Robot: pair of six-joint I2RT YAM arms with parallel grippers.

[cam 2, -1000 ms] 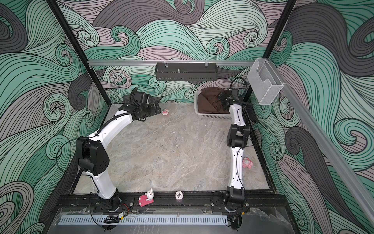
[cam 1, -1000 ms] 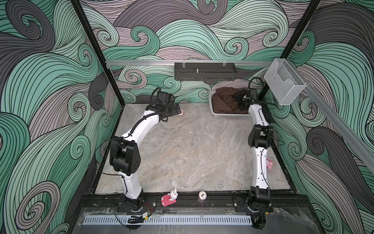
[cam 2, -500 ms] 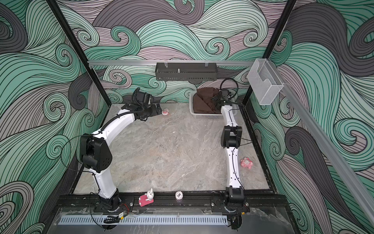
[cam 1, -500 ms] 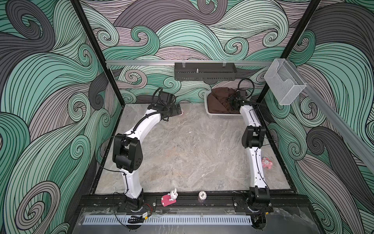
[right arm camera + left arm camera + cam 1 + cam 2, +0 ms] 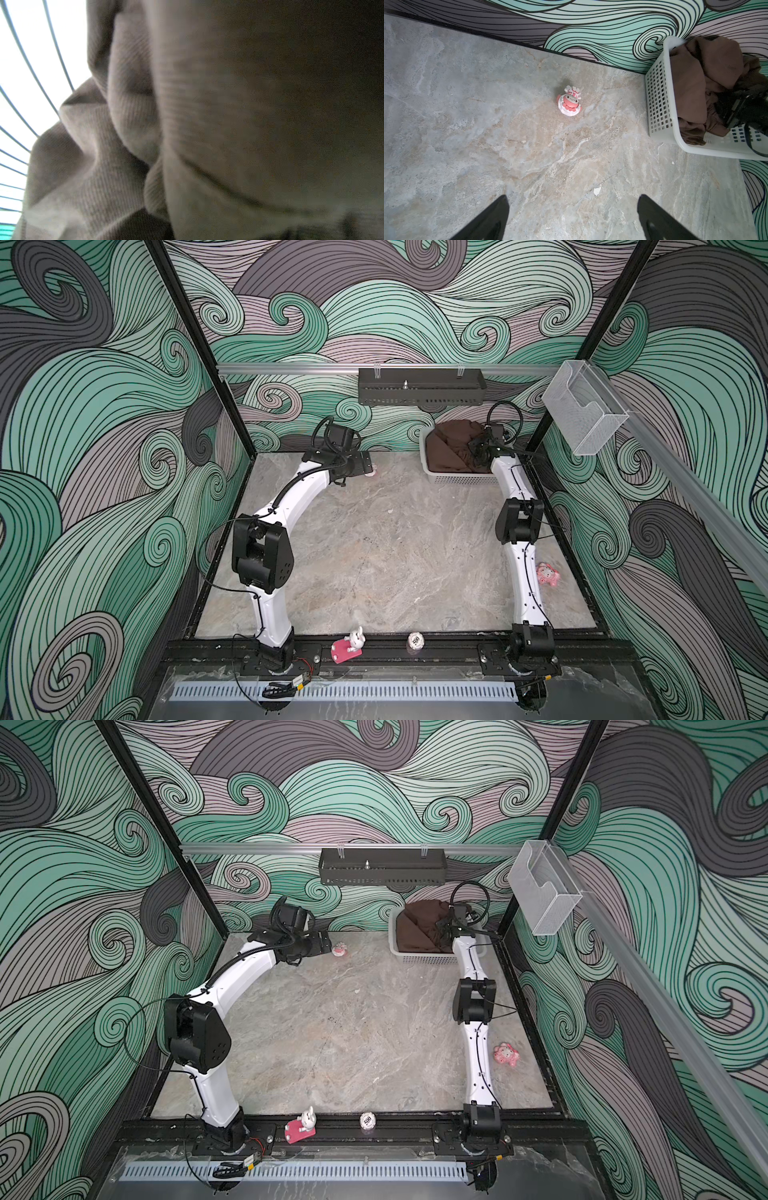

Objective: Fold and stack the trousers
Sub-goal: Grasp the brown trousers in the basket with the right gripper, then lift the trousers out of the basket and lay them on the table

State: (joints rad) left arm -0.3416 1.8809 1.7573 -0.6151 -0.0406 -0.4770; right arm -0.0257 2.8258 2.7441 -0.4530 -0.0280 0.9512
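The brown trousers (image 5: 451, 445) sit bunched up in the white mesh basket (image 5: 461, 480) at the far right corner of the marble-look surface (image 5: 395, 539), heaped above the rim in both top views. The right tool (image 5: 478, 451) is down in that heap, nose into the cloth. The right wrist view gives us little but ribbed brown fabric pressed close and blurred, and the fingers are hidden, so I cannot tell whether it is pinched on the cloth or not. Over on the other side, the left tool (image 5: 572, 197) hovers above bare surface near the back wall, its fingers (image 5: 492, 216) spread wide and holding nothing. A small pink-and-white figurine (image 5: 569, 101) lies on the surface just ahead of it, well apart from the basket.
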